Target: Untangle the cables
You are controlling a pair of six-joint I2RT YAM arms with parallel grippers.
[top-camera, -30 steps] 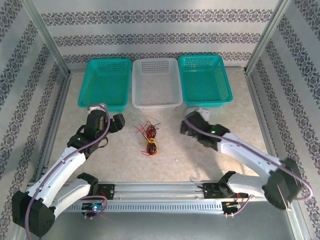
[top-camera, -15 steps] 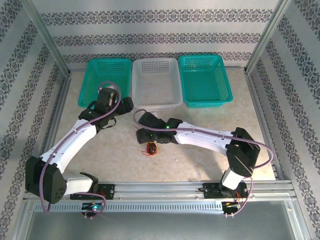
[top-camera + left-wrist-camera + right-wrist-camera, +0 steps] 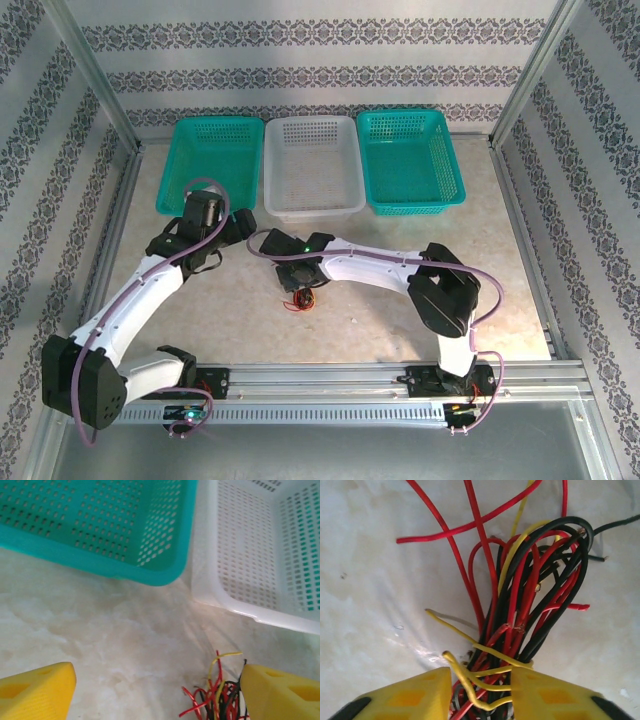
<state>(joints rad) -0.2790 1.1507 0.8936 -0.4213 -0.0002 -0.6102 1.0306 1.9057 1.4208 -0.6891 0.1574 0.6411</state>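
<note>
**Cables [image 3: 300, 295] bunched mid-tabletop, right tool closed on them**

One tangled bundle of cables lies on the tabletop [image 3: 370, 320], near the middle, on the near side of the white basket [image 3: 312, 210]. It has three colours: red, black and yellow. The strands overlap too much to count each one. Seen from the right wrist, the bundle [image 3: 520, 605] runs lengthwise straight out from the tool. Its black and red loops bend back at the outer end, and a few single red and yellow strands splay wider. From the left wrist, loose red and yellow ends [image 3: 216, 690] stick up toward the white basket.

Three baskets stand in a row along the far edge. One teal basket [image 3: 205, 212] is on the left, the white one is in the middle, and a second teal basket [image 3: 420, 208] is on the right.

There are two tools. The right tool [image 3: 480, 697] is narrow, with the bundle's middle packed between its yellow fingers [image 3: 540, 695]. The left tool [image 3: 157, 695] stands wide and holds nothing, just left of the bundle.
</note>
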